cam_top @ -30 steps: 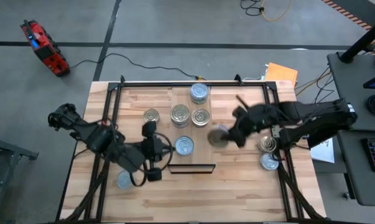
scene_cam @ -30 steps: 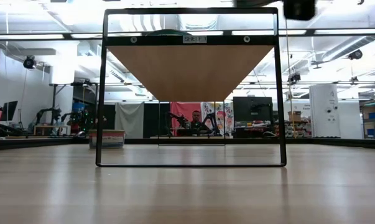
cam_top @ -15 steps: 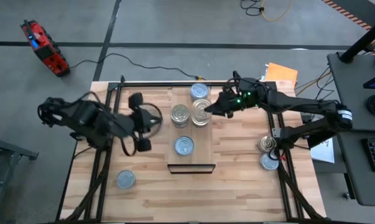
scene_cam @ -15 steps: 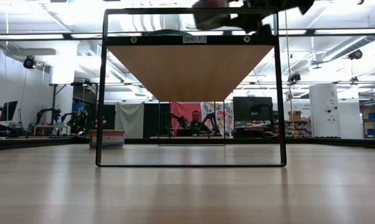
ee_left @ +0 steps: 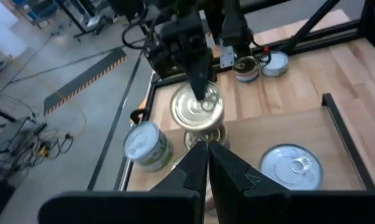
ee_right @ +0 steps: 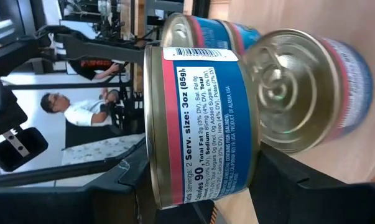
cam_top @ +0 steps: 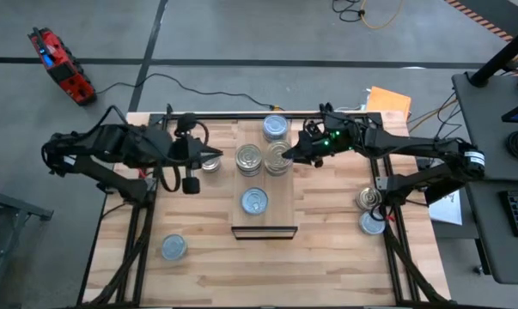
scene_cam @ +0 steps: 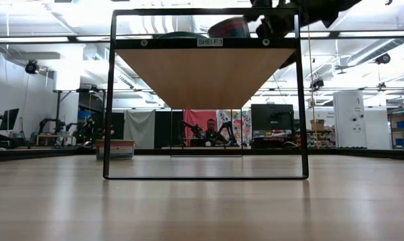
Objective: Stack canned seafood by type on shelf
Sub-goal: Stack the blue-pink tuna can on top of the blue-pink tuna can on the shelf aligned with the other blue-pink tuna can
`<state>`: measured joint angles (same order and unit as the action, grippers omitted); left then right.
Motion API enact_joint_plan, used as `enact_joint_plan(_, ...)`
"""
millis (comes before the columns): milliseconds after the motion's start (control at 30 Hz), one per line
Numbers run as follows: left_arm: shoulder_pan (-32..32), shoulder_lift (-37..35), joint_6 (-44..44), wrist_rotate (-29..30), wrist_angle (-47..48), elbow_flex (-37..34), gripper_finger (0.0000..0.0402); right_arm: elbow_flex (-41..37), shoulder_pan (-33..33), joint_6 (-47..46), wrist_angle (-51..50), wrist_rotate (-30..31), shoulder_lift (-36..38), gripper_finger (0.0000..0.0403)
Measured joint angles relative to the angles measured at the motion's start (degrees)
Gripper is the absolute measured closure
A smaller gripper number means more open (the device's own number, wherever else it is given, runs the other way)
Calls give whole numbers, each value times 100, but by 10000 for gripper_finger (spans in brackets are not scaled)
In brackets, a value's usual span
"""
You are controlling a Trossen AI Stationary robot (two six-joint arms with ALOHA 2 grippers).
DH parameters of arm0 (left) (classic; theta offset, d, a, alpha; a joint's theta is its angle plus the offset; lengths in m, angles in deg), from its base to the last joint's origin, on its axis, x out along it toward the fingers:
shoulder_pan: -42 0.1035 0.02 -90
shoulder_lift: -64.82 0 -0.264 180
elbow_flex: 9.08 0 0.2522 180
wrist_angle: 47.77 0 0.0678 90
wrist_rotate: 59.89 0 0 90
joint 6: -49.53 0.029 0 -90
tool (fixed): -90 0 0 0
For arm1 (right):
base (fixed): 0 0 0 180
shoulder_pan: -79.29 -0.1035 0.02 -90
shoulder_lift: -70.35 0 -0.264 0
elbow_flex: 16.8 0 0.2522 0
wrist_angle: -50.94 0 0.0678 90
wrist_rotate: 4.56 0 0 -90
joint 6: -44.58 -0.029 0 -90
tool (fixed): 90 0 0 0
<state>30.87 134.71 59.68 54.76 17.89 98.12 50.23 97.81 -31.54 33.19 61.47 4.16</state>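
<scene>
The shelf [cam_top: 286,215] is a pale plank in the middle of the table. On it stand a blue-grey-topped can [cam_top: 275,129], a ringed silver can [cam_top: 249,159] and another blue-grey one [cam_top: 254,201]. My right gripper [cam_top: 295,153] comes from the right and is shut on a ringed can [cam_top: 277,157] with a blue and pink label [ee_right: 199,124], held up over the shelf's far part. My left gripper [cam_top: 214,156] is shut and hangs left of the shelf, above a ringed can [cam_top: 209,164] that it partly hides. Its shut fingers [ee_left: 207,155] point toward the shelf. My right gripper pinches the can by its two flat ends: one finger [ee_left: 196,84] lies across the ringed lid [ee_left: 188,112], the other [ee_right: 287,180] is against the bottom. The fingers come nearly level from the table's right. The can stays upright, raised over the shelf [scene_cam: 230,27].
Four cans stand off the shelf: a ringed one under my left gripper, a blue-grey one [cam_top: 173,247] at the near left, a ringed one [cam_top: 368,199] and a blue-grey one [cam_top: 372,223] at the right. A black frame [cam_top: 241,116] borders the table. A person sits in the room beyond [scene_cam: 212,130].
My right gripper has carried its can from beside the shelf's right edge toward the far left, over the shelf's ringed cans, rolling its wrist on the way. My left gripper, shut throughout, has swung from the near left of the shelf toward the far edge and risen a little.
</scene>
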Motion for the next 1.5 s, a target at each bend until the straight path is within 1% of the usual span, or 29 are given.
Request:
enact_joint_plan(133,347,-315,141,-434,-740,-669,401,-115,1,-132,42,17,0,221)
enact_joint_plan(233,555,-593,140,-647,-1214,-1185,401,-128,0,-239,51,131,0,221)
enact_joint_plan(400,810,-1033,140,-729,-1985,-1948,401,-180,0,-505,50,296,-11,221)
enact_joint_plan(533,949,-1234,140,-729,-2354,-2347,401,-202,0,-662,46,352,-37,221)
enact_joint_plan(767,1175,-1281,194,-727,-2517,-2554,402,-202,0,-936,45,460,-142,221)
enact_joint_plan(1133,1512,-1281,310,-724,-2658,-2650,401,-202,0,-950,50,453,-214,219)
enact_joint_plan(1167,1519,-1281,329,-726,-2658,-2650,401,-202,0,-952,51,453,-214,209)
enact_joint_plan(1333,1540,-1281,415,-727,-2658,-2650,402,-202,0,-983,51,451,-214,119)
enact_joint_plan(1400,1540,-1281,417,-726,-2658,-2650,401,-200,0,-983,50,450,-214,97)
enact_joint_plan(1500,1540,-1281,417,-725,-2658,-2650,401,-200,0,-983,48,435,-214,80)
